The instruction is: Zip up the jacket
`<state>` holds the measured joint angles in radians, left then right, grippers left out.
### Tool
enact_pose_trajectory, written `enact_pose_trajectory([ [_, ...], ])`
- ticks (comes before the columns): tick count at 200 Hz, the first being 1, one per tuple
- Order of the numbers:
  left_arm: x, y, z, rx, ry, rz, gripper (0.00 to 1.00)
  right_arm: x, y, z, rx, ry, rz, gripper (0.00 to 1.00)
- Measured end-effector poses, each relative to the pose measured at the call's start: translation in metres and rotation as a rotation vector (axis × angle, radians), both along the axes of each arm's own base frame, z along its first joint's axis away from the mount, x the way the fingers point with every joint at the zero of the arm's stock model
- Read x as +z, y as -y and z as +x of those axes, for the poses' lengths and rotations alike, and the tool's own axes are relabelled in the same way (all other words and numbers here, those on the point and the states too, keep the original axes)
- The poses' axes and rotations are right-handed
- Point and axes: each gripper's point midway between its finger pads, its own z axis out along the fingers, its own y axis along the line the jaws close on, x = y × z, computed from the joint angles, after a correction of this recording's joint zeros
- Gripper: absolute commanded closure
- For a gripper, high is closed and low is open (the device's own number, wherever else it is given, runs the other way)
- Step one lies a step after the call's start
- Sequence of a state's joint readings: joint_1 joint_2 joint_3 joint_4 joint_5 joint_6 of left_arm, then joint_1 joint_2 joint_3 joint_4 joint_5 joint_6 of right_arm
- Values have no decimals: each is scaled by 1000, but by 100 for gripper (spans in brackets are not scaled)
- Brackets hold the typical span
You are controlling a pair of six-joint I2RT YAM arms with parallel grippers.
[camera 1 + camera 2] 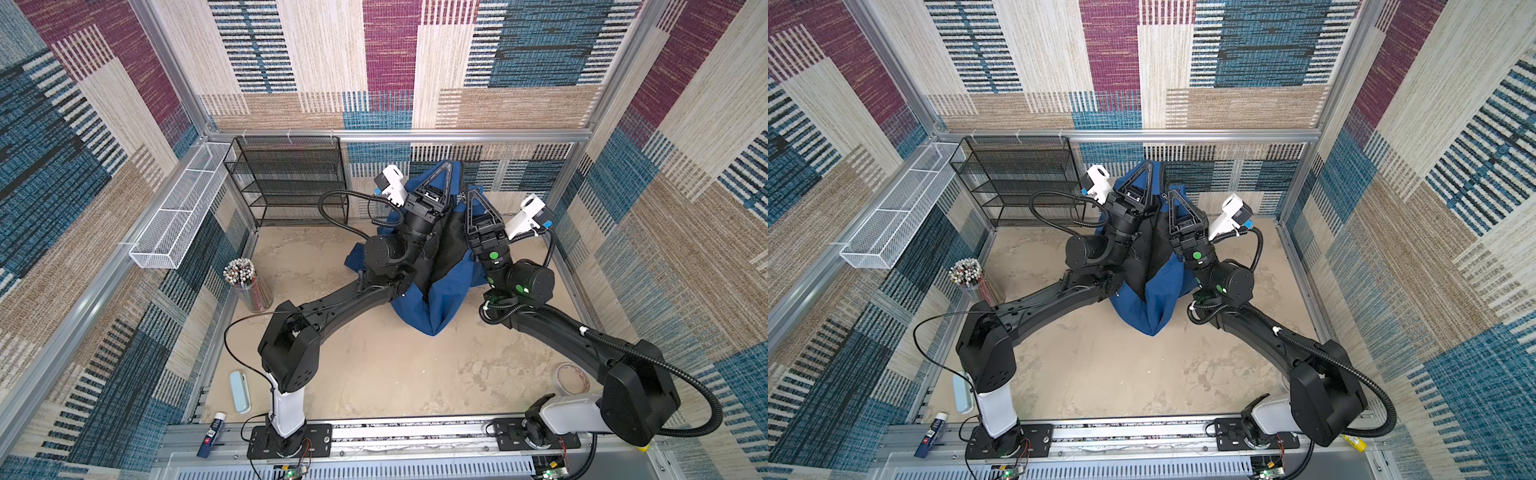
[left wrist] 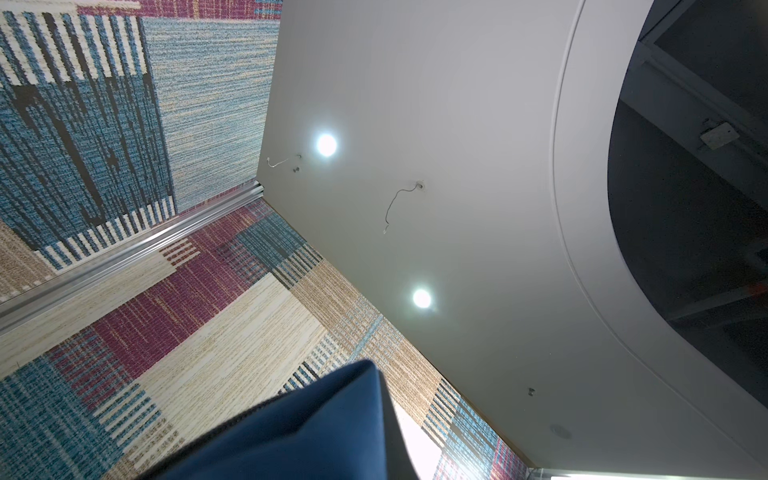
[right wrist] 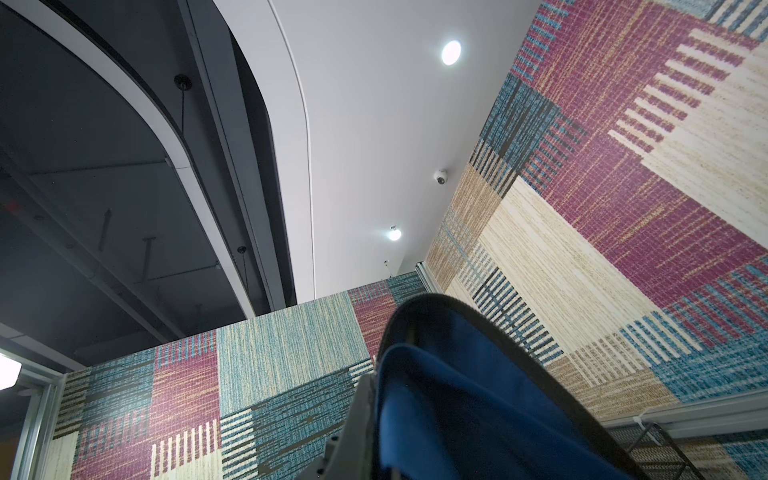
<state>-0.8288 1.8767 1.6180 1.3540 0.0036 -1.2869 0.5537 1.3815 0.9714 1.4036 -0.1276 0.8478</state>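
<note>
Both arms are reaching upward over the far middle of the table, and together they are holding the jacket aloft. The left gripper is pinching blue cloth with its jaws closed. The right gripper, just to its right, is clamping a folded edge that carries a black zipper band. The jacket is hanging from these two points. Its long axis is running downward and toward the near side, and it is ending in a blue tip resting on the table about midway between left and right. Black lining is showing between the grippers, so the front is standing open. The zipper's lower end is not visible. It is probably lying below and nearer than both grippers, with neither arm clearly closer.
</note>
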Motion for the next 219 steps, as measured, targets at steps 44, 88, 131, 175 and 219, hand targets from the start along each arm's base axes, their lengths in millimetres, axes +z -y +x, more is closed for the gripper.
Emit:
enact_pose_trajectory([
  [44, 0, 0, 0, 0, 0, -1, 100, 1, 0, 2, 1, 1, 3, 100],
  [88, -1, 0, 0, 0, -1, 0, 100, 0, 2, 0, 6, -3, 5, 100],
  [131, -2, 1, 1, -2, -4, 3, 100, -4, 4, -3, 11, -13, 4, 100],
  [175, -2, 1, 0, -4, -5, 2, 100, -1, 4, -4, 11, -7, 8, 100],
  [219, -2, 1, 0, -4, -5, 2, 100, 0, 2, -1, 18, -8, 12, 100],
])
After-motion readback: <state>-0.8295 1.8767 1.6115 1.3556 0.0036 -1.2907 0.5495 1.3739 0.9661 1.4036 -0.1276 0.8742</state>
